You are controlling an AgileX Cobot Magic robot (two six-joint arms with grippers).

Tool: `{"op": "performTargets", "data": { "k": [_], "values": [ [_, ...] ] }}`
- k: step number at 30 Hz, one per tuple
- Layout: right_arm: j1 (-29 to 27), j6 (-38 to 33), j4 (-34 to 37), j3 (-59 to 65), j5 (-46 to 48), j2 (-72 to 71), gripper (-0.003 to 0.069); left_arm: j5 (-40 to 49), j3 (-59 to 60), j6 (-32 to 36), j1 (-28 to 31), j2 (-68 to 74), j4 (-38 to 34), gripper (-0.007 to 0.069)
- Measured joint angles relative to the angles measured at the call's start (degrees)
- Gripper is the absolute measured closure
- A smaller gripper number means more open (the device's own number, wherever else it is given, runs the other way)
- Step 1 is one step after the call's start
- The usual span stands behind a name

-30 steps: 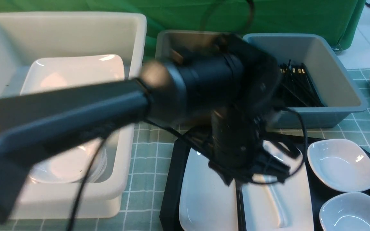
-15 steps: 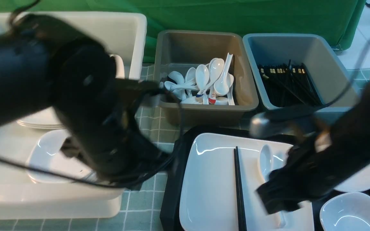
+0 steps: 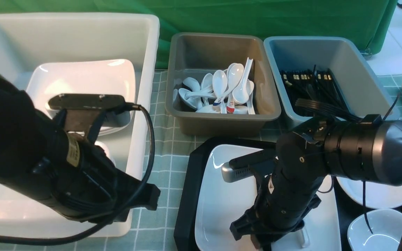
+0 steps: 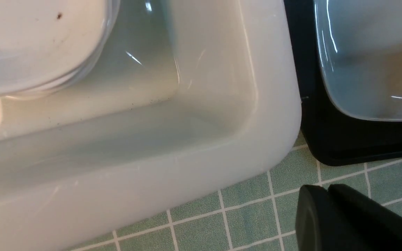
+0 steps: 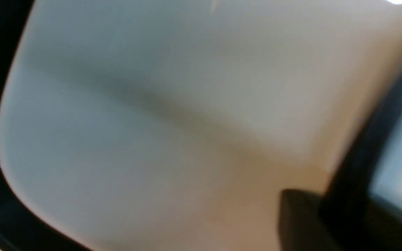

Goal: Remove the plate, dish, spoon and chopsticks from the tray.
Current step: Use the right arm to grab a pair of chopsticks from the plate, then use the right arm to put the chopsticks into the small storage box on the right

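We found the plate (image 3: pixel 222 195) on the tray (image 3: pixel 186 195), small dishes (image 3: pixel 386 197) to its right (same tray), the tub (image 3: pixel 147 69) left of it, and the spoon bin (image 3: pixel 222 123) and chopstick bin (image 3: pixel 368 76) behind.

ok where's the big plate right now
Front view, lower right of centre: the plate lies on the black tray, just in front of the grey spoon bin, right of the white tub, partly hidden under the right arm.

I count three bins along the far side: one white tub (image 3: pixel 145 42) left, one grey bin (image 3: pixel 194 52), one blue bin (image 3: pixel 358 62) right. One tray (image 3: pixel 188 195) carries one plate (image 3: pixel 222 202) and two small dishes, a far dish (image 3: pixel 379 197) and a near dish (image 3: pixel 382 233).
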Motion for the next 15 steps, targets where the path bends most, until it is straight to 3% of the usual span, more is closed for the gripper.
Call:
{"op": "performTargets", "data": {
  "k": [9,14,15],
  "values": [
    [0.1,0.0,0.1,0.0,1.3,-3.2,0.0512,-1.4,0.0,0.0,0.0,0.0,0.4,0.0615],
    [-0.6,-0.8,0.1,-0.5,4.5,-16.4,0.0512,-3.6,0.0,0.0,0.0,0.0,0.4,0.0615],
    [-3.3,-2.3,0.4,-2.3,5.6,-20.5,0.0512,-5.0,0.0,0.0,0.0,0.0,0.4,0.0615]
  ]
}}
